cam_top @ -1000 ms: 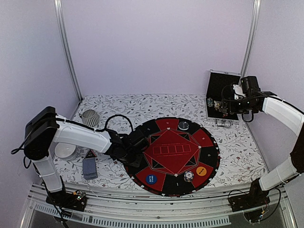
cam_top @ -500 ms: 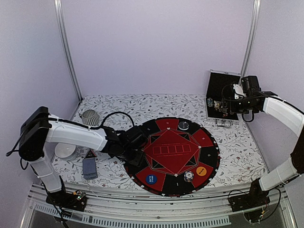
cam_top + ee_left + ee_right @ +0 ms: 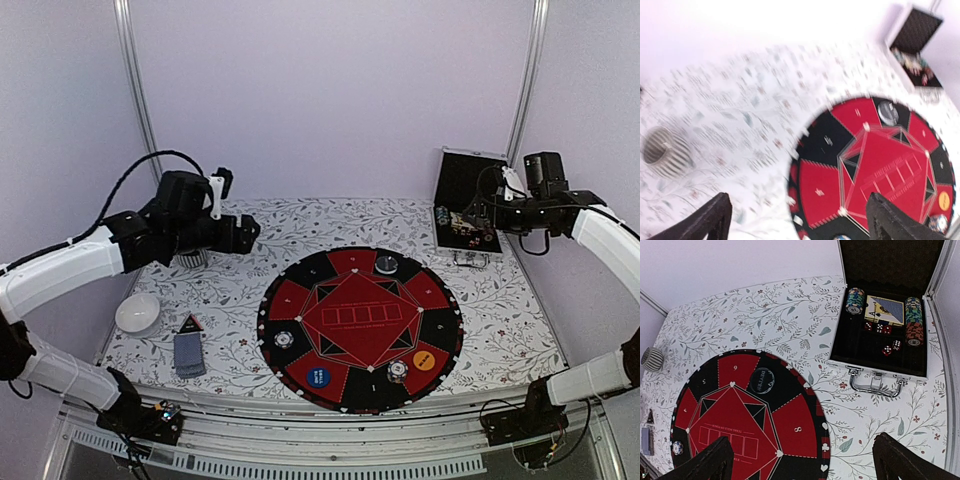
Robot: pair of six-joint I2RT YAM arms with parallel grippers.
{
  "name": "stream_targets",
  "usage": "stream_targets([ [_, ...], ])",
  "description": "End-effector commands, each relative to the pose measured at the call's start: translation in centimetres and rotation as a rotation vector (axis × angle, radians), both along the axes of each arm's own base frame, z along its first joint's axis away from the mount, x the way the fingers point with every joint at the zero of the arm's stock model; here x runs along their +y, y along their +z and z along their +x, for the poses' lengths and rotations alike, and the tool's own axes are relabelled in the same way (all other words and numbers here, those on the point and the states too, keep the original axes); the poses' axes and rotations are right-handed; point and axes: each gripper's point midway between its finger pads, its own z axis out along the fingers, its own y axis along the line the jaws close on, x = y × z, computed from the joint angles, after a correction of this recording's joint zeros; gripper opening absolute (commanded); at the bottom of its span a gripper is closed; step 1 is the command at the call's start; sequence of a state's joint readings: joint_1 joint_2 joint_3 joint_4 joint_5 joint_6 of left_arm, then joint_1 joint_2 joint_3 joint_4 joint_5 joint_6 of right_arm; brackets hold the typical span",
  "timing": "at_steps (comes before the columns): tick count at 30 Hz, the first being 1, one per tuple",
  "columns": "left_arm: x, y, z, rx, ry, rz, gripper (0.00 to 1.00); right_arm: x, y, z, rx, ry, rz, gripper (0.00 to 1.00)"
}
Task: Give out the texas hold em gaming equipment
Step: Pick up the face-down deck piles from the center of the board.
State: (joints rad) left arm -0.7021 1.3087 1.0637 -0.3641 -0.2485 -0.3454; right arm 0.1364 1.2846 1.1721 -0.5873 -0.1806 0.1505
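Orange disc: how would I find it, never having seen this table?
Find the big round red-and-black mat. At its near right edge, on a red wedge, lies the orange disc. The striped chip and blue disc to its left differ in colour.

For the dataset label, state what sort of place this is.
Probably a robot lab cell staged for poker: plain walls with metal corner posts, a round poker mat on floral cloth, an open chip case.
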Motion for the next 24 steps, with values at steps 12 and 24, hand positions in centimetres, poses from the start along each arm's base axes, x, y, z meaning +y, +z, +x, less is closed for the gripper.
stream_targets([
  [12, 11.9, 6.8, 1.6, -0.37, 0.219, -0.016, 0.98, 3.0, -1.0, -6.0, 0.108, 0.057, 0.278, 0.99],
  [24, 14.5, 5.5, 1.6, -0.382, 0.265, -0.024, 0.98, 2.9, -3.7, -7.6, 0.162, 0.021, 0.324, 0.99],
])
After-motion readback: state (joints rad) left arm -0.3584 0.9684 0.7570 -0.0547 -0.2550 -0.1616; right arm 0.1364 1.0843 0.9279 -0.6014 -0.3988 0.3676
